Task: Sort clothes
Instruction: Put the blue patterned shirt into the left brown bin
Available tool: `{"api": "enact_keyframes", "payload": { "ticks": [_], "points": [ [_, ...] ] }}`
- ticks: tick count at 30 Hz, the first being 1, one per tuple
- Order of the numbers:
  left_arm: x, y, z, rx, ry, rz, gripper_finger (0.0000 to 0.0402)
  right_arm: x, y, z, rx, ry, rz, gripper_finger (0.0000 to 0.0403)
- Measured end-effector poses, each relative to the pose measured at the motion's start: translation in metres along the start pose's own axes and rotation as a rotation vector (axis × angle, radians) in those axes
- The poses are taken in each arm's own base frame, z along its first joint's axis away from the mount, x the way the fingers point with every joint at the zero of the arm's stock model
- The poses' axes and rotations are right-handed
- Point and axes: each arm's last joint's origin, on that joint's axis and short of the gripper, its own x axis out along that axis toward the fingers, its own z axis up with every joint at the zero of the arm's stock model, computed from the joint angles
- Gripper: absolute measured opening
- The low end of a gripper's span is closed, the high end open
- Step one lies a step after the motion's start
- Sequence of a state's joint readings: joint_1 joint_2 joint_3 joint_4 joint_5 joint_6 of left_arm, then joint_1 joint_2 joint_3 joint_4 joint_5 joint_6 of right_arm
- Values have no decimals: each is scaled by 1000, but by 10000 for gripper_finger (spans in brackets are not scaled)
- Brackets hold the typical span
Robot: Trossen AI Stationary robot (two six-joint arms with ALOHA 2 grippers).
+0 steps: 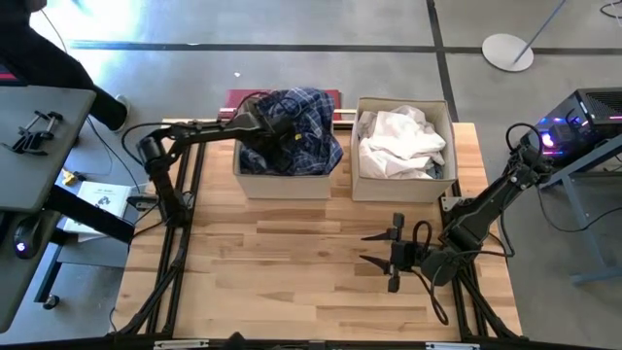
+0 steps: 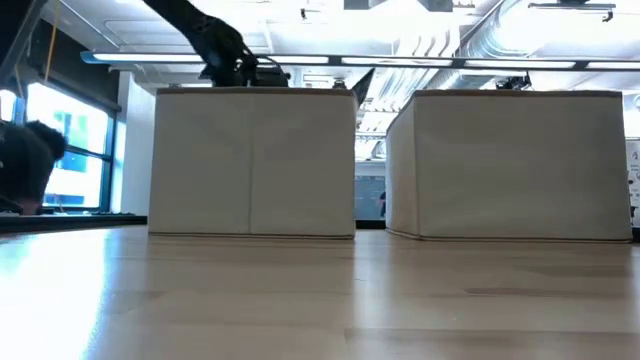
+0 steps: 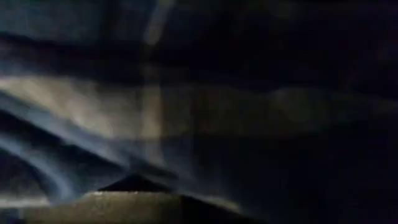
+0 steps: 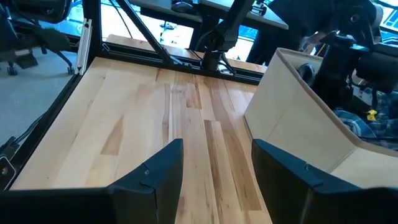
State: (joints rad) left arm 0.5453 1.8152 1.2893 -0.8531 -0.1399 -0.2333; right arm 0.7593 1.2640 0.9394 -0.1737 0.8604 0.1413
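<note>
Two beige fabric boxes stand at the table's far side. The left box [image 1: 282, 183] holds dark clothes with a blue plaid shirt [image 1: 313, 109] on top. White and pale clothes [image 1: 400, 141] fill the right box [image 1: 398, 187]. My left gripper [image 1: 275, 128] reaches down into the left box, over the dark cloth beside the plaid shirt. Its wrist view is filled by dark blue fabric [image 3: 124, 106] close up. In the low view that arm [image 2: 232, 60] dips behind the left box's rim [image 2: 252, 92]. My right gripper [image 1: 384, 248] hovers open over bare wood in front of the right box, with nothing between its fingers [image 4: 217, 168].
Bare wooden table top [image 1: 292, 262] lies in front of both boxes. A red flat object [image 1: 243, 97] sits behind the left box. Black frame rails [image 1: 180, 243] run along the table's left side. A person [image 1: 58, 58] is beyond the far left corner.
</note>
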Motion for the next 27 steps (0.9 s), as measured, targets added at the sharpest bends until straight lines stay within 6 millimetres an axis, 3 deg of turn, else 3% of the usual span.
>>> {"api": "enact_keyframes", "payload": {
  "ticks": [4, 8, 13, 16, 19, 22, 27],
  "points": [
    [-32, 2, 3, 9, 37, 7, 44, 0, 0, 0, -1, 1, 0, 179],
    [-98, 5, 10, 11, -74, -25, 44, 0, 0, 0, 10, -3, 0, 179],
    [-175, 8, 9, -23, -381, -77, 44, 0, 0, 0, 24, -3, 0, 179],
    [-202, 11, 13, -47, -593, -121, 44, 0, 0, 0, 27, -3, 0, 179],
    [-207, 10, 24, -22, -703, -187, 40, 0, 0, 0, 19, -2, 0, 179],
    [-198, 9, 40, -3, -753, -185, 25, 0, 0, 0, 20, -1, 0, 179],
    [-135, 4, 74, -1, -644, -56, 2, 0, 0, -1, 36, 4, -1, 179]
  ]
}}
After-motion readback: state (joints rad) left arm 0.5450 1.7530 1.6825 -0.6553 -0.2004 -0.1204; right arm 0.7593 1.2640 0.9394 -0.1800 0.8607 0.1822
